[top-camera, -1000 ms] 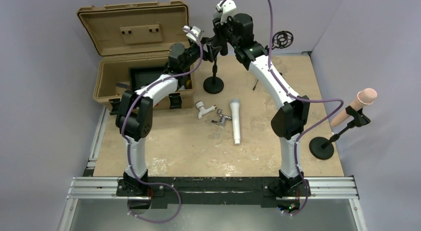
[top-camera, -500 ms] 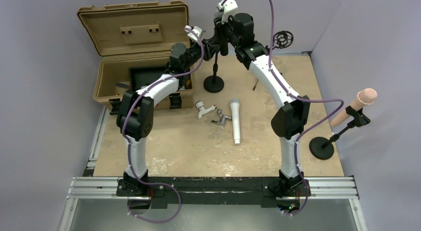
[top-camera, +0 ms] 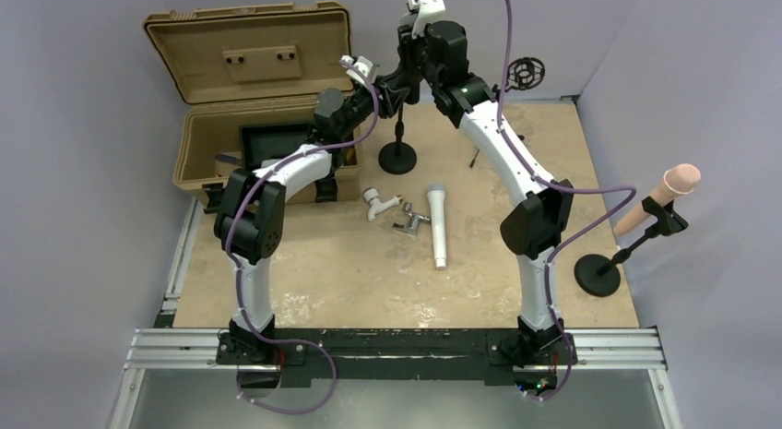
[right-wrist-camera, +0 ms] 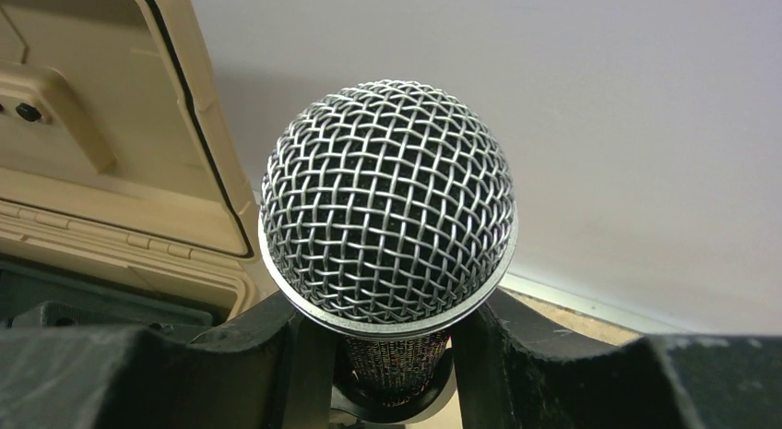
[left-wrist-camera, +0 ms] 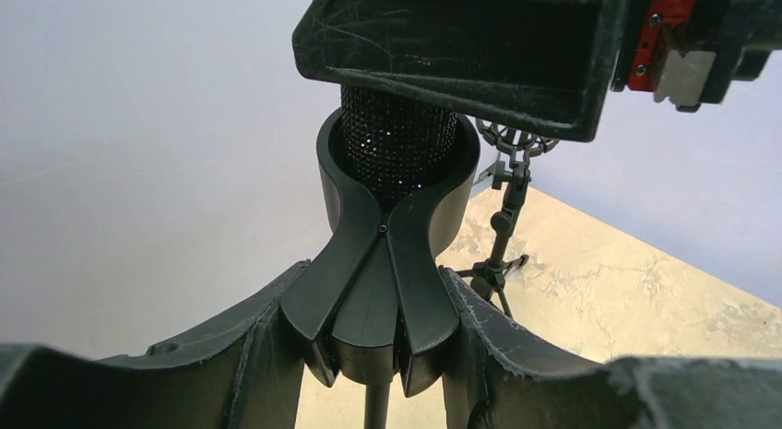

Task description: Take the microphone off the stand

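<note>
– Silver-mesh microphone (right-wrist-camera: 387,208): where is it?
– In the stand's (top-camera: 398,155) black clip (left-wrist-camera: 378,263), far centre. Right gripper (right-wrist-camera: 392,357), arm stretched high, is clamped on its body under the head.
– Left?
– Left gripper (left-wrist-camera: 376,341), reaching across, pinches the clip's base.

1. The open case (top-camera: 267,125) sits at the far left of the table (top-camera: 350,281).
2. Right of it is the stand (top-camera: 397,158), with the microphone (right-wrist-camera: 387,208) in its clip (left-wrist-camera: 355,263).
3. My left claw (left-wrist-camera: 376,309) flanks the clip, and my right claw (right-wrist-camera: 378,327) flanks the microphone above it.
4. A second microphone (top-camera: 439,224) lies mid-table, with small fittings (top-camera: 376,204) just to its left.
5. Another stand (top-camera: 598,274) is at the right edge.
</note>
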### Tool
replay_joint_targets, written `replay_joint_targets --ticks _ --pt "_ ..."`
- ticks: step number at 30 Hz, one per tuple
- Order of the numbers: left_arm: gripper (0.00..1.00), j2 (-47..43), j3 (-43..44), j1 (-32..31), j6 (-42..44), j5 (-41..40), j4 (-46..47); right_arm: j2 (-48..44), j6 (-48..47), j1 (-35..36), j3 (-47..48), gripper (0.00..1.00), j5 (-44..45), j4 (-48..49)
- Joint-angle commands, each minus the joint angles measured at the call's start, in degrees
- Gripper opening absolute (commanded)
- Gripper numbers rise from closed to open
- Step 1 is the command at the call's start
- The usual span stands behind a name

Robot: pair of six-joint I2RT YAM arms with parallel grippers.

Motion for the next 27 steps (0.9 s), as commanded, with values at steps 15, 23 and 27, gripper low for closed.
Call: replay_joint_targets --ticks 15,23,27 --pt "0.12 -3.37 -1.49 0.37 -0.88 2.91 -0.79 -6.04 -11.90 2.51 0.53 0.00 -3.78 13.21" --pt "0.64 -4.96 -0.99 0.38 -0.65 0.15 -1.48 -6.12 -11.60 2.46 -2.00 0.00 -3.03 13.21" --pt "0.69 -4.47 0.51 0.37 -1.43 0.19 -1.78 -6.01 -11.47 2.43 -1.86 0.00 -3.04 13.21"
